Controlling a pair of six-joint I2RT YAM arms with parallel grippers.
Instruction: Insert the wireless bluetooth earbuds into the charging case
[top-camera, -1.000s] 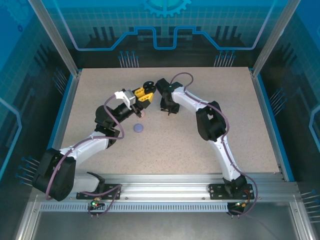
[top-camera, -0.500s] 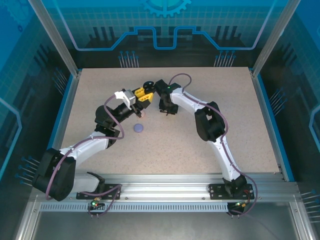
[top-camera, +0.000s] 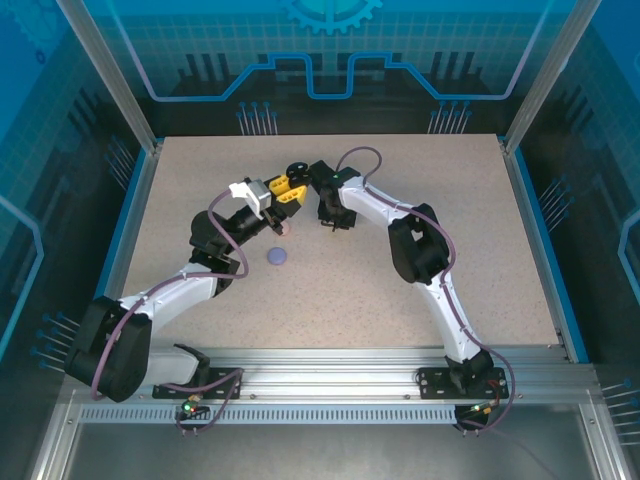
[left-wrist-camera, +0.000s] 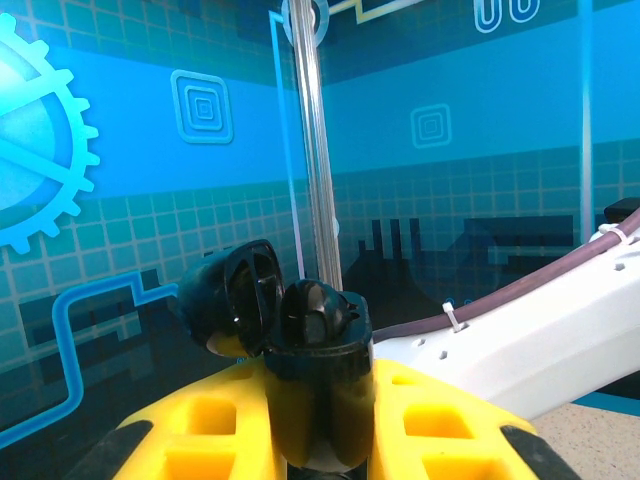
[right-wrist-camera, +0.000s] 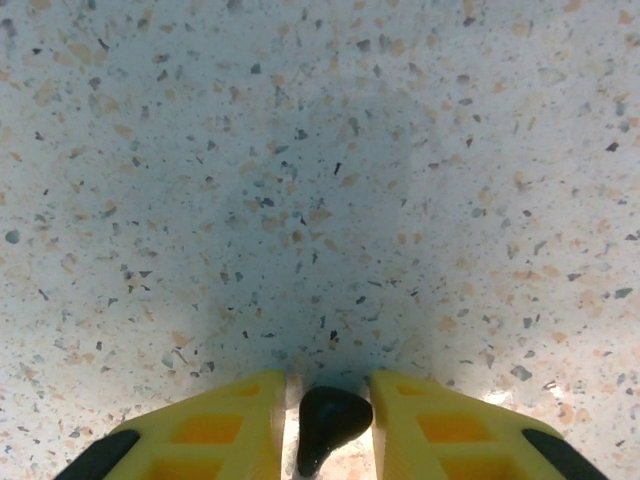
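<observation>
We've got left fingers (left-wrist-camera: 190, 430) clamped on the open black charging case (left-wrist-camera: 315, 390), mouth up to receive an earbud, we reckon, with right fingers (right-wrist-camera: 440, 430) part open around a black earbud (right-wrist-camera: 330, 420) at the worktop (right-wrist-camera: 320, 150).

The left arm (top-camera: 170, 290) and right arm (top-camera: 447, 305) wear white shells, black joints and purple cables (left-wrist-camera: 520, 285) with white zip ties (left-wrist-camera: 452, 316). The right gripper (right-wrist-camera: 328, 385) has 2 yellow fingers (right-wrist-camera: 210, 425).
</observation>
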